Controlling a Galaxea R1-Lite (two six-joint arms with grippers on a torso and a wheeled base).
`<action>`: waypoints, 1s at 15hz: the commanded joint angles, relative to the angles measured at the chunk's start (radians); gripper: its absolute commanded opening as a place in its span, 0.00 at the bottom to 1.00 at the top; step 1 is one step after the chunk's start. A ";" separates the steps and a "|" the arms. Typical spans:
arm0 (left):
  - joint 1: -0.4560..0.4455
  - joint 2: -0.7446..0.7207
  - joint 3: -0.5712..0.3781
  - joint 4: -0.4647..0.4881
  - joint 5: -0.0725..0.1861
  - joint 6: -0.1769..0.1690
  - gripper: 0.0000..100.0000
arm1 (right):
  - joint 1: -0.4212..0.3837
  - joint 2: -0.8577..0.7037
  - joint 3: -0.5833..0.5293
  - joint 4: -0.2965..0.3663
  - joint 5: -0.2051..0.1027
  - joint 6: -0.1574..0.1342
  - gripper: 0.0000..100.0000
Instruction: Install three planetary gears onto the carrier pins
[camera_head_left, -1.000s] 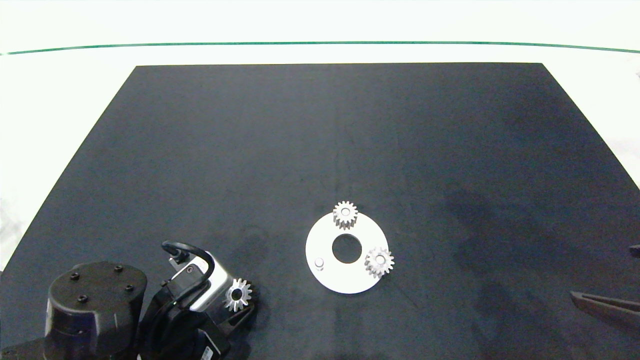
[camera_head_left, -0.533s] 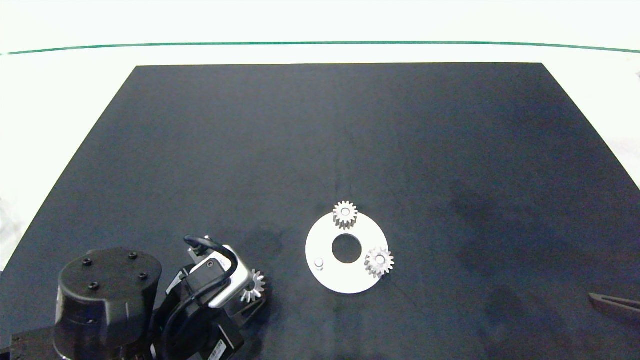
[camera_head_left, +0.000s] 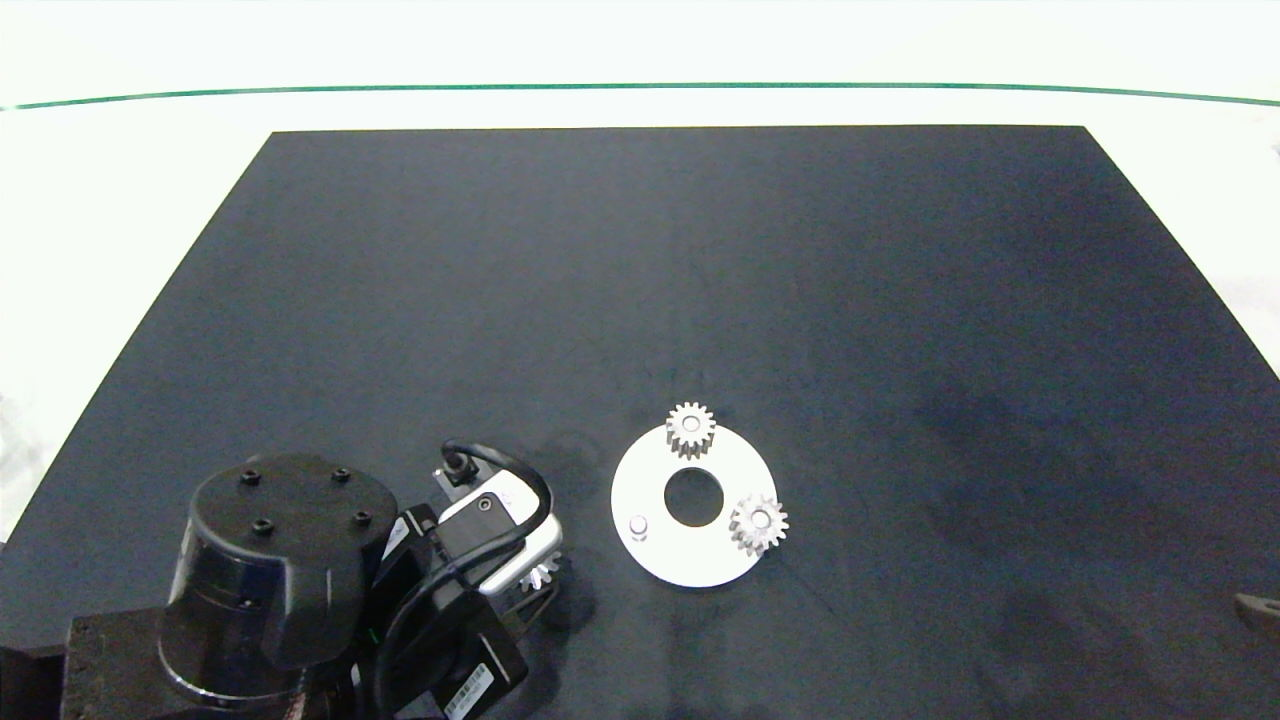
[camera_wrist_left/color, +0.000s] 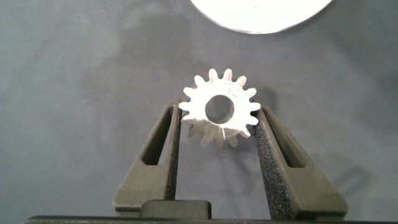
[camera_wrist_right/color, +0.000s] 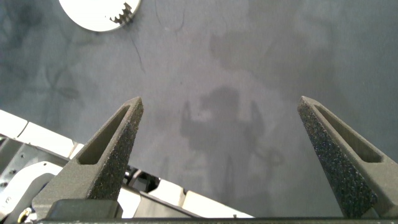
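Note:
A flat white carrier disc (camera_head_left: 660, 555) lies on the black mat with a large centre hole. Two silver planetary gears sit on its pins: one at the far edge (camera_head_left: 691, 429), one at the right (camera_head_left: 758, 522). The third pin (camera_head_left: 638, 524) stands bare on the disc's left side. My left gripper (camera_wrist_left/color: 219, 121) is shut on the third gear (camera_wrist_left/color: 219, 109), held above the mat just left of the disc; in the head view this gear (camera_head_left: 541, 574) peeks out beside the wrist. My right gripper (camera_wrist_right/color: 221, 109) hangs open over bare mat at the right edge, with the disc (camera_wrist_right/color: 93, 15) far off.
The black mat (camera_head_left: 640, 280) covers most of a white table. My left arm's bulky base (camera_head_left: 270, 570) fills the front left corner. Only a tip of my right arm (camera_head_left: 1258, 610) shows at the right edge.
My left gripper has carried the gear to the right, toward the white disc. My right arm has drawn back toward the right edge until only its tip shows.

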 joint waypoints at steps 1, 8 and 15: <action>-0.037 0.039 -0.044 -0.005 0.012 0.008 0.22 | 0.000 -0.015 0.001 0.005 -0.003 0.001 1.00; -0.060 0.089 -0.141 0.055 0.015 0.008 0.22 | -0.005 -0.064 -0.002 0.018 -0.003 0.001 1.00; -0.066 0.145 -0.178 0.061 0.015 0.004 0.22 | -0.074 -0.102 0.001 0.055 -0.003 0.001 1.00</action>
